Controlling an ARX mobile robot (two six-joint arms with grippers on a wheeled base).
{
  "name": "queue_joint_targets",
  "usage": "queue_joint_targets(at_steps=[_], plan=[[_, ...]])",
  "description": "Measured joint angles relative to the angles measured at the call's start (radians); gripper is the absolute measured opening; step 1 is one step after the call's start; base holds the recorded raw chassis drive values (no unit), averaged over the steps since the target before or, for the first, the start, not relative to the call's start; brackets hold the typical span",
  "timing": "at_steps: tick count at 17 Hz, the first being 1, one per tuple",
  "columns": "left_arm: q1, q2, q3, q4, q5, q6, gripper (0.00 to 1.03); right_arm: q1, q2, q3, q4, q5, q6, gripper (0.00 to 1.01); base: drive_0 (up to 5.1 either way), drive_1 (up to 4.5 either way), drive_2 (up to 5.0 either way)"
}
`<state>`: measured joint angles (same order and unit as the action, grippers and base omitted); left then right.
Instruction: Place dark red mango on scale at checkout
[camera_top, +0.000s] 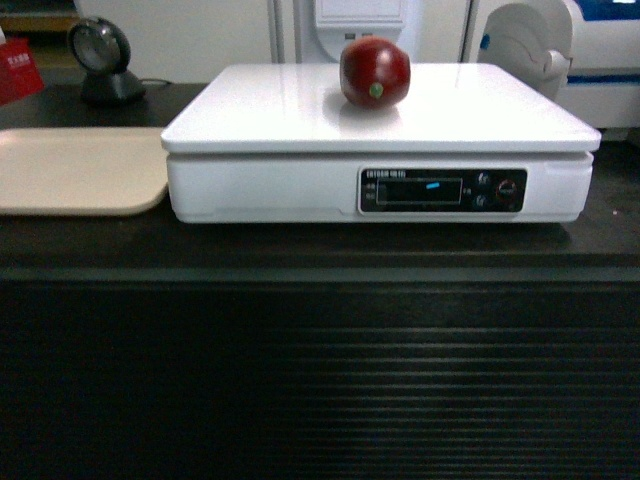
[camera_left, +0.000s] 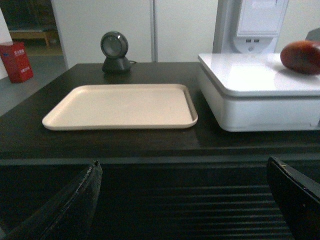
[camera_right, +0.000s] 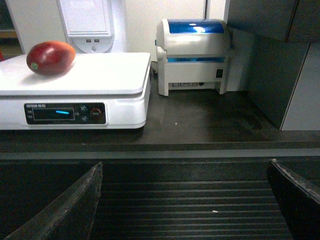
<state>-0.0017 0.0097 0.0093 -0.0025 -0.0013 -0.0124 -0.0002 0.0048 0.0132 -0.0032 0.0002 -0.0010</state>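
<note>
While both end effectors hang low before the ribbed black front of the checkout counter (camera_top: 300, 255), the stock on top reads as follows.

Item: dark red mango (camera_top: 375, 72). Lies on the white platform of the scale (camera_top: 300, 125), toward its far edge, touching nothing else. Glossy, with a small pale spot on the end facing the head camera. Up and far to the right of the left end effector (camera_left: 182, 200); up and to the left of the right end effector (camera_right: 182, 200).

Item: scale. White base, dark display panel with a blue lit mark and round buttons on its front. Stands on the counter top, above and beyond both end effectors.

Item: left end effector. Released; its two black fingers (camera_left: 75, 205) stand wide apart at the bottom corners of the left wrist view, nothing between them.

Item: right end effector. Released likewise; fingers (camera_right: 75, 205) spread wide, holding nothing.

Item: beige tray (camera_left: 120, 106). Flat on the counter just left of the scale, straight ahead of and above the left end effector.

Item: round black scanner (camera_left: 115, 50) on a stand. Beyond the tray's far edge, near the counter's back.

Item: white printer with blue lid (camera_right: 195, 55). Behind and right of the scale, ahead of the right end effector.

Item: red box (camera_left: 17, 61). Far left, off the counter, at about counter-top height.
</note>
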Motion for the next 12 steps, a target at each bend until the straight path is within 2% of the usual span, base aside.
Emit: queue_joint_targets(at_steps=[12], plan=[[0.000, 0.000, 0.000, -0.001, 0.001, 0.002, 0.98, 0.000, 0.000, 0.000, 0.000, -0.001, 0.000, 0.98, 0.0, 0.00, 0.0]])
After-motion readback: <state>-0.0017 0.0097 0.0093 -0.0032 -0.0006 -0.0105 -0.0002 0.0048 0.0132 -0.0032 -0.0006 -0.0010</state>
